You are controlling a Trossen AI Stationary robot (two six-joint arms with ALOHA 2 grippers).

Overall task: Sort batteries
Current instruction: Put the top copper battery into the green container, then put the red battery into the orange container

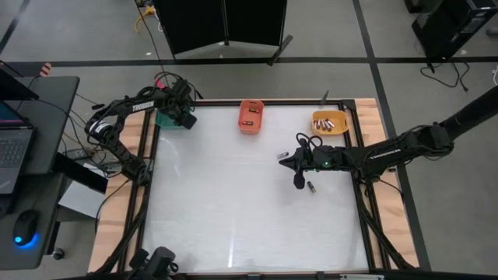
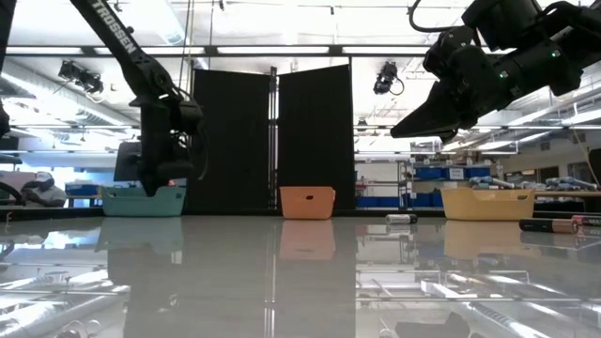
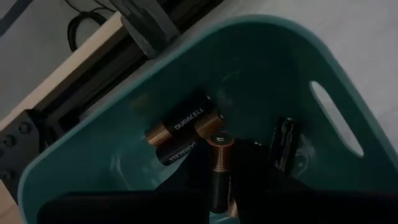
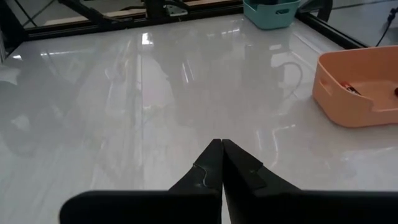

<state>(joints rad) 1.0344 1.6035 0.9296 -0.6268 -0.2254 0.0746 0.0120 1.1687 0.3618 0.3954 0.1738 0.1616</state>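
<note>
A smooth, glossy white table (image 1: 249, 210) seen from above, framed by dark rails and pale wooden side boards, its near half bare. Partway up on the right, the right gripper (image 1: 285, 156) hovers above the surface with its two dark fingers pressed together and holding nothing. Just beside it, two batteries lie loose on the table: a dark one (image 1: 299, 182) close below the gripper body and a smaller one with a pale end (image 1: 310, 187) by the fingertips, on their far side. Both are small cylinders lying on their sides; the dark one's long axis seems to run roughly toward and away from the table's front, though this is hard to tell. The dark battery sits behind and below the fingertips, so the right arm, far nearer than the left, would likely have to draw back and come down to reach it. Along the far edge stand three smooth plastic bins: a yellow bin (image 1: 329, 122) at right with several batteries inside, an orange bin (image 1: 250, 117) in the middle with a couple, and a teal bin (image 1: 166, 119) at left. The left gripper (image 3: 222, 180) hangs over the teal bin, pinching a copper-topped battery (image 3: 220, 168) between its fingers, the battery's long axis in line with them. Under it in the bin lie two black-and-copper batteries (image 3: 183, 127) side by side and a dark one (image 3: 285, 142) near a slot handle.
</note>
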